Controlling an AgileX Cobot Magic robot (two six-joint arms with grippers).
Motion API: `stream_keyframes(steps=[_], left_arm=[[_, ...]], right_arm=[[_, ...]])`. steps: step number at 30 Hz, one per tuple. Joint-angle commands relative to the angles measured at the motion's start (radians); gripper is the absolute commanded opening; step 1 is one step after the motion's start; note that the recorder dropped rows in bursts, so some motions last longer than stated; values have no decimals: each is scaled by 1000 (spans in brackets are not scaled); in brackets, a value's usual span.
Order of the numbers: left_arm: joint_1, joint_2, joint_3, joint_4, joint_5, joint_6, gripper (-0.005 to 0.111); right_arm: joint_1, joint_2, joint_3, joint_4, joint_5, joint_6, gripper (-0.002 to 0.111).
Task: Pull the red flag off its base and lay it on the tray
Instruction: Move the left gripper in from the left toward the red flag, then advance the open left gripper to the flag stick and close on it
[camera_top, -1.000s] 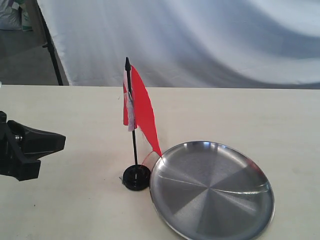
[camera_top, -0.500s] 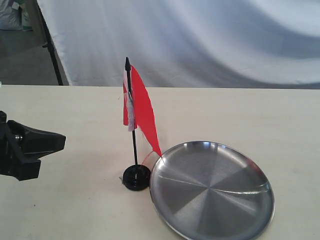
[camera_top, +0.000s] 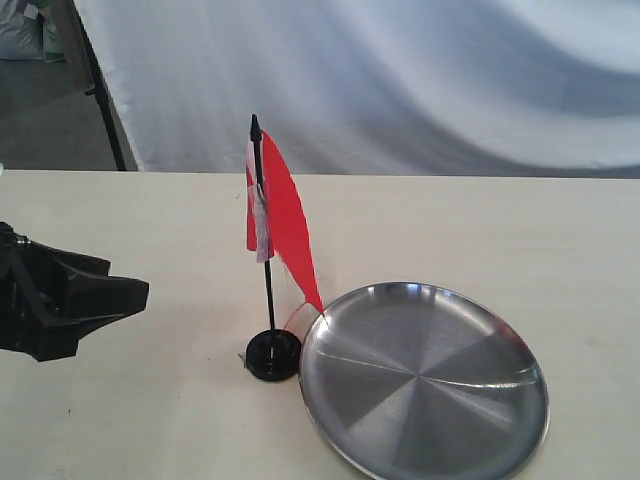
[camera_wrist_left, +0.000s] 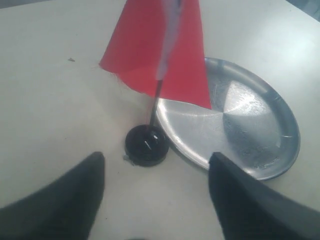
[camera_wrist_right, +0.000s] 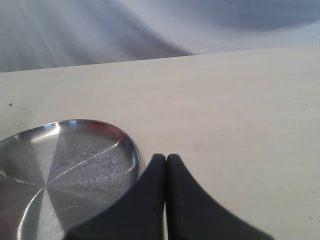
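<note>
While the red flag (camera_top: 283, 215) stands upright in the base (camera_top: 273, 355) dead ahead of your left claw (camera_top: 135, 293), spread wide, use that arm; right claw (camera_wrist_right: 166, 159) is closed.

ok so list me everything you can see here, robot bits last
red flag: one, bright red with a whitish patch by its black pole, standing upright in the base
base: one, black, on the table close against the tray's rim, on the left arm's side
tray: one, shiny steel, empty, near the table's front edge
table: one, cream, under everything
backdrop cloth: one, white, hanging behind the table
stand leg: one, black, behind the table's far left
left gripper: one, black, open, high over the table and facing the base
right gripper: one, black, shut on nothing, beside the tray's rim
</note>
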Motion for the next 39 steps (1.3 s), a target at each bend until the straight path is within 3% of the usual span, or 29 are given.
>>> stream_keyframes(steps=[1, 11, 19, 23, 34, 39], left_arm=[[2, 0, 0, -14, 5, 3, 69], [2, 0, 0, -72, -21, 19, 72], [2, 170, 0, -395, 121, 444, 72], [2, 270, -10, -421, 226, 578, 72], [2, 466, -153, -421, 268, 505, 72], [-37, 554, -203, -421, 265, 500, 72]], right_arm=[[-2, -6, -1, -7, -6, -2, 0], [-2, -6, -1, -7, -6, -2, 0], [-2, -6, -1, -7, -6, -2, 0], [-2, -6, -1, -7, -6, -2, 0], [-2, -6, -1, -7, -6, -2, 0], [-2, -6, -1, -7, -6, -2, 0]])
